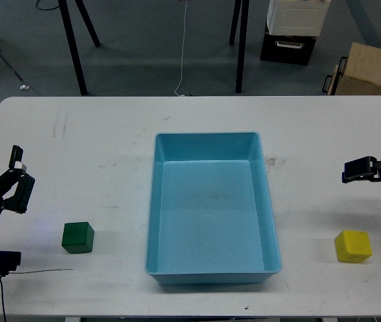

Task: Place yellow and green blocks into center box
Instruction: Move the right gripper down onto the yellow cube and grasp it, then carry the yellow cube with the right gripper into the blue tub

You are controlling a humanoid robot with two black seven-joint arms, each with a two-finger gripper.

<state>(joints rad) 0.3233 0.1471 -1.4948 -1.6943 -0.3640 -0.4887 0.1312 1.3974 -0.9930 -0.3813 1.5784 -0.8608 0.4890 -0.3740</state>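
Observation:
A green block (pixel 78 237) sits on the white table at the front left. A yellow block (pixel 352 245) sits at the front right. The light blue box (pixel 207 136) stands empty in the middle of the table. My left gripper (pixel 17 176) is above the table's left edge, up and left of the green block, with its fingers spread and nothing in it. My right gripper (pixel 355 170) is at the right edge, above and beyond the yellow block. It is seen side-on, so its fingers cannot be told apart.
The white table (pixel 110 147) has bare surface around the box. A thin black cable (pixel 43 271) lies at the front left, near the green block. Beyond the table are black stand legs (pixel 73 47), a cardboard box (pixel 371 70) and a black-and-white case (pixel 291 30).

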